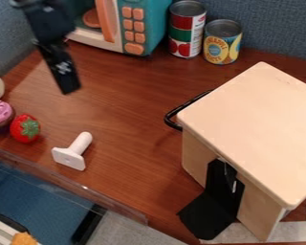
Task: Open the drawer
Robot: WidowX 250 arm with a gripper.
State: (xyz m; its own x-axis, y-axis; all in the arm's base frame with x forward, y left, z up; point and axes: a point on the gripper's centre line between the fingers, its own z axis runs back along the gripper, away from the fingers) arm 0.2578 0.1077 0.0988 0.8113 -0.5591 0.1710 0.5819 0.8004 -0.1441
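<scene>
The black gripper [67, 85] hangs at the upper left, in front of the toy microwave and well to the left of the wooden box. That light wooden box [257, 129] stands on the right with its pale top facing up. A curved black handle [175, 115] sticks out from the box's far-left side. The face behind the handle is hidden, so how far the drawer stands open cannot be told. A black flap [221, 203] lies against the near side of the box and spreads onto the table.
Behind stand a teal toy microwave [145, 24] and two cans [187, 28], [222, 42]. A white T-shaped piece [72, 152], a toy strawberry [25, 128] and a pink cupcake [0, 114] are at the left. A transparent rim [66, 184] runs along the table's near-left edge.
</scene>
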